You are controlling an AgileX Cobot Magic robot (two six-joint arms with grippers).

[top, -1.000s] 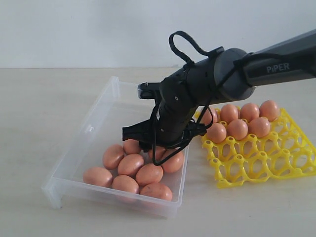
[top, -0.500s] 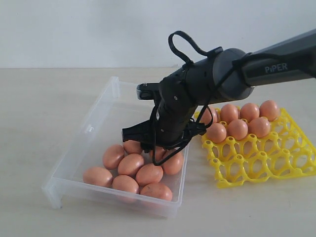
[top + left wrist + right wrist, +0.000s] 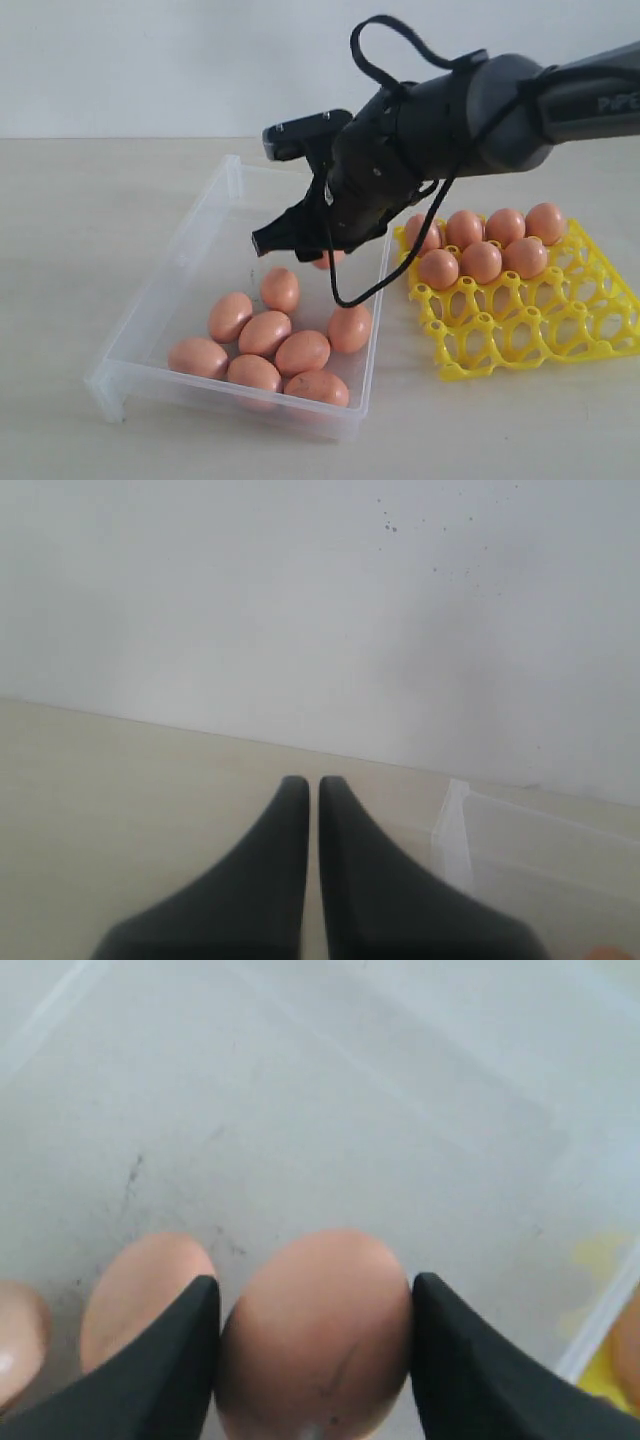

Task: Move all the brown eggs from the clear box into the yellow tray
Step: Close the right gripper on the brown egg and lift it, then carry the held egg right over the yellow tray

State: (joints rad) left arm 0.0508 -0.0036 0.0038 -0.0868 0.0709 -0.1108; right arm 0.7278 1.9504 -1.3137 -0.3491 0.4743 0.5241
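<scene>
Brown egg (image 3: 315,1345) clamped between fingers of right claw (image 3: 312,1282), held above floor of clear box (image 3: 180,262), other eggs (image 3: 265,332) lying below, left claw (image 3: 312,785) pressed together near box corner.

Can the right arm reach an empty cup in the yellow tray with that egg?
Probably yes. The right gripper holds the egg above the other eggs in the clear box, and the yellow tray's near rows are empty, with nothing above them.
</scene>
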